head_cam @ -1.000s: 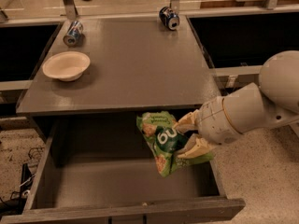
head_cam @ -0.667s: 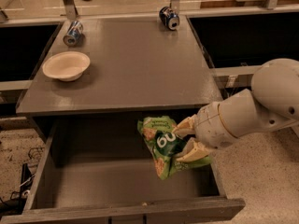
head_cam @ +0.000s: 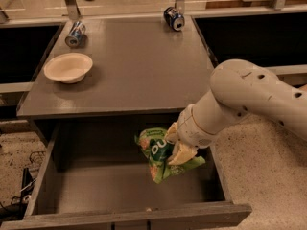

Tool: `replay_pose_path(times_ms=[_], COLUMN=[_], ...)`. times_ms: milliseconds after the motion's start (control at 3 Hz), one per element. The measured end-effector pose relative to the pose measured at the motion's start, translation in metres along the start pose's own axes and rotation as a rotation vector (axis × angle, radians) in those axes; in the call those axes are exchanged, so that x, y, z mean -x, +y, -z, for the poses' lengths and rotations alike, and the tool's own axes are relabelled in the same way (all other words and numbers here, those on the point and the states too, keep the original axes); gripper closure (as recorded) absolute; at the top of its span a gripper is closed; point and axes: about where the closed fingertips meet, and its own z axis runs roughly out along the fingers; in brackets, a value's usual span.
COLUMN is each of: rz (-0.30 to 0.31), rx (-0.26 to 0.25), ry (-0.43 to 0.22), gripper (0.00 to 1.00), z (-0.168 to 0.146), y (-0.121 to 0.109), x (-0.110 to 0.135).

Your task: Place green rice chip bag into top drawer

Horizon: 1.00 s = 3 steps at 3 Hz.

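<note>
Two things are lying at the back of the grey table (head_cam: 139,71), a left soda can (head_cam: 76,34) and a right soda can (head_cam: 174,18); a pale bowl (head_cam: 68,67) is sitting near the left edge; I am seeing the gripper (head_cam: 176,144) hanging inside the open top drawer (head_cam: 124,218), towards its right side; its jaws are clamping the green rice chip bag (head_cam: 154,151), which is dangling crumpled over the drawer floor; I cannot tell whether it is touching.

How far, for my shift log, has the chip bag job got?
Done: the top drawer stands open. In hand: the gripper, shut on the green rice chip bag, holds it over the drawer's floor. Left: let go and pull the arm out.
</note>
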Motion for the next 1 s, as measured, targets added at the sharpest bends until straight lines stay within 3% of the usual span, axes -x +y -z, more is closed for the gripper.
replay_pose_path(times_ms=[667, 1000], rz=[-0.019, -0.039], rx=[-0.006, 0.010], ry=[-0.017, -0.045], gripper=[1.00, 1.00], z=[-0.009, -0.028], y=[0.004, 0.008], x=[-0.002, -0.004])
